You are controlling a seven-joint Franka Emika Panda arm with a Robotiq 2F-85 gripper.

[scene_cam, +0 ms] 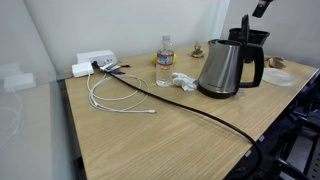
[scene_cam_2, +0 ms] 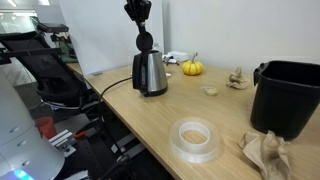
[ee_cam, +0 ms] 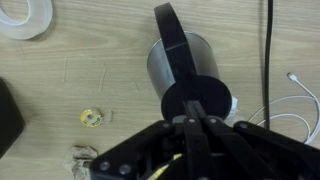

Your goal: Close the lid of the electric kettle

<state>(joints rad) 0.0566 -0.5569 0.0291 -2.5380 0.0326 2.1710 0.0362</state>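
Observation:
The electric kettle [scene_cam: 222, 68] is brushed steel with a black handle and stands at the back of the wooden table; it also shows in an exterior view [scene_cam_2: 150, 74] and in the wrist view [ee_cam: 188, 58]. Its lid [scene_cam: 245, 26] is a black flap standing upright, open, above the handle side; it also shows in an exterior view [scene_cam_2: 146, 42] and as a round black disc in the wrist view [ee_cam: 196, 98]. My gripper [scene_cam_2: 138, 14] hangs just above the raised lid, fingers pressed together and empty. In the wrist view the gripper [ee_cam: 190, 124] is right over the lid.
A clear water bottle [scene_cam: 164, 62], a white cable [scene_cam: 120, 98], a white power strip [scene_cam: 94, 64] and a black cord [scene_cam: 205, 112] lie on the table. A tape roll [scene_cam_2: 194, 138], a black bin [scene_cam_2: 288, 95], a small pumpkin [scene_cam_2: 192, 68] and crumpled paper [scene_cam_2: 266, 150] are nearby.

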